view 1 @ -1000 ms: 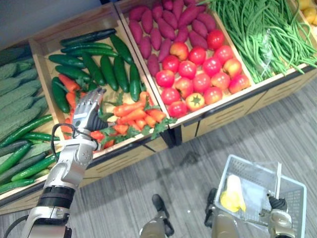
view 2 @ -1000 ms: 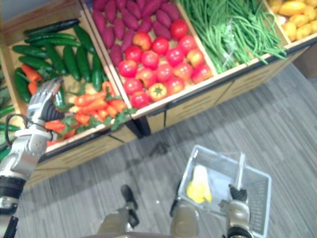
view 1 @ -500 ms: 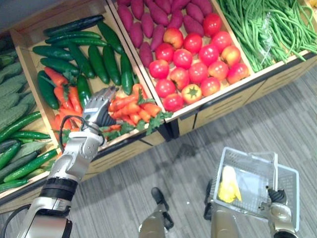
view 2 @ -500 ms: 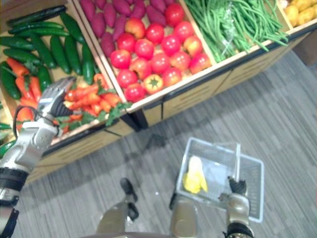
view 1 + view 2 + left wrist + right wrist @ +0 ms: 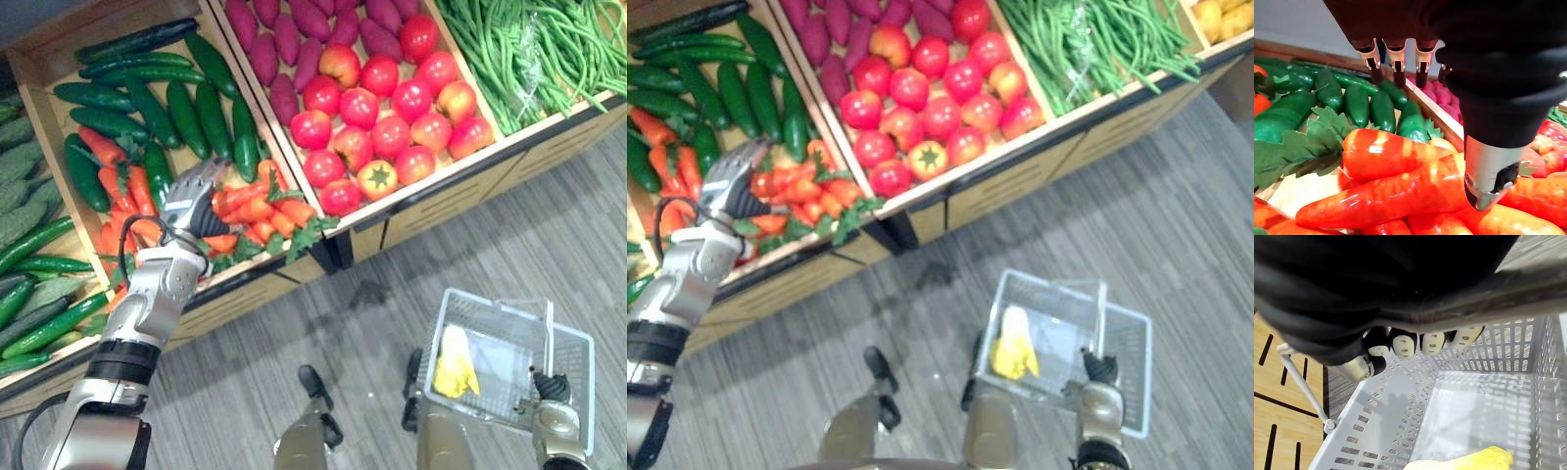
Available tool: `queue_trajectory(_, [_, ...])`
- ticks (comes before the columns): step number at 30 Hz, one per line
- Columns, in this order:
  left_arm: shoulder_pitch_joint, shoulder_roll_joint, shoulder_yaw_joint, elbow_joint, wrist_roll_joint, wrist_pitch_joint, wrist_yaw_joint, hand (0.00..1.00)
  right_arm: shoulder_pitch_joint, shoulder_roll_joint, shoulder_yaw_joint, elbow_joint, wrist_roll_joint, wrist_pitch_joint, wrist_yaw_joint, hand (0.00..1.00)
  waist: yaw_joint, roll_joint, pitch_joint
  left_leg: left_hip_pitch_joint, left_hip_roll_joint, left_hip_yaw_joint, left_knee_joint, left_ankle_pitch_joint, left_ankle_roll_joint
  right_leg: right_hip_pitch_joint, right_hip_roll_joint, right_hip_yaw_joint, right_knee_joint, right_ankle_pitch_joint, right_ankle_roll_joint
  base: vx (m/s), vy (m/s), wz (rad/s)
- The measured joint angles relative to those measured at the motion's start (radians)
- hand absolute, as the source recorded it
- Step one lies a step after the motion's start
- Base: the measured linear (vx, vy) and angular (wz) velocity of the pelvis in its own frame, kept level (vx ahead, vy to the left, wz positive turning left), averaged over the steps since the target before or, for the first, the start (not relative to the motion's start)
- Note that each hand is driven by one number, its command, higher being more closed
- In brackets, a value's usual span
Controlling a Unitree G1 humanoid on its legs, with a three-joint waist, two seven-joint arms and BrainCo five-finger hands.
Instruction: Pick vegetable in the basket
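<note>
Carrots (image 5: 257,208) are lying heaped at the front of the wooden bin (image 5: 257,284), just beside the cucumbers (image 5: 201,117). The left hand (image 5: 191,201) is hovering close over them, fingers straight and thumb spread. The right hand (image 5: 1415,343) is curling its fingers round the handle of the white basket (image 5: 490,296), which is carrying something yellow (image 5: 453,360).

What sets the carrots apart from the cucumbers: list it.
The carrots are orange with leafy green tops; the cucumbers are dark green and bare. The carrots lie piled at the crate's front, below the left hand; the cucumbers lie side by side behind. Both are long and share one crate.
</note>
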Motion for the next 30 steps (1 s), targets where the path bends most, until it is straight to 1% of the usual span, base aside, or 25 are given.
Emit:
queue_trajectory(4, [0.000,0.000,0.007,0.000,0.002,0.010,-0.021,0.00,0.006,0.000,-0.011,-0.007,0.000,0.002,0.000,1.00,0.010,0.000,0.000,-0.005,0.001,0.004,0.000,0.000,0.000,-0.008,0.001,0.003,0.000,0.001,0.001,0.04,-0.014,-0.03])
queue_trajectory(5, [0.000,0.000,0.008,0.000,0.015,0.014,-0.036,0.00,0.006,0.000,-0.011,-0.007,0.000,0.005,0.001,1.00,0.012,0.000,0.000,-0.004,0.001,0.005,0.000,-0.001,-0.001,-0.008,0.001,0.003,0.000,0.001,0.001,0.04,-0.016,0.00])
queue_trajectory(13, [0.016,0.000,0.034,-0.004,0.021,0.014,-0.083,0.00,0.007,0.000,-0.011,-0.018,0.001,0.020,0.007,1.00,0.018,0.000,0.001,-0.005,0.003,0.006,0.000,-0.004,-0.006,-0.010,0.001,0.004,0.000,0.001,0.001,0.03,-0.010,0.00])
queue_trajectory(18, [0.045,0.000,0.047,-0.024,0.021,0.013,-0.087,0.00,0.007,0.000,-0.012,-0.018,0.001,0.021,0.008,1.00,0.018,0.000,0.002,-0.006,0.004,0.009,0.000,-0.005,-0.007,-0.012,0.003,0.005,-0.001,0.001,0.001,0.03,-0.016,-0.01])
queue_trajectory(30, [0.051,0.000,0.048,-0.052,0.021,0.022,-0.101,0.00,0.006,0.001,-0.012,-0.057,0.001,0.021,0.009,1.00,0.017,-0.004,0.021,-0.036,0.007,0.028,0.000,-0.005,-0.007,-0.050,0.005,0.015,-0.001,0.003,0.003,0.03,-0.015,-0.02])
